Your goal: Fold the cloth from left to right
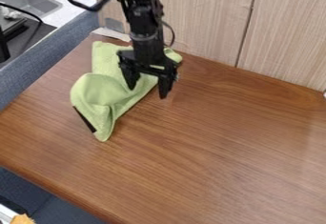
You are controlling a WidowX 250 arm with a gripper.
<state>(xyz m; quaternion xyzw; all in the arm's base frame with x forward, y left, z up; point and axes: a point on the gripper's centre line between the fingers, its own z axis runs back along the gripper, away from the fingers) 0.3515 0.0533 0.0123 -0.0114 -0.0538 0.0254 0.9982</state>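
The claw (147, 93) hung with its fingers spread wide apart, closed on nothing; one fingertip was over the green cloth (105, 90) and the other just past its edge, over the bare wood, though whether either touched anything could not be told. The cloth lay rumpled behind, beneath and to the left of the claw, one corner poking out behind it to the right and another narrowing to a point in front of it to the left, near a black strip (85, 119) along the lower left edge. The brown wooden surface (223, 142) spread out around both, widest to the claw's right and front. Behind the claw stood pale wood panels (204, 18); well off to its left ran a blue-grey padded edge (38, 68), with a sink (28, 1) beyond.
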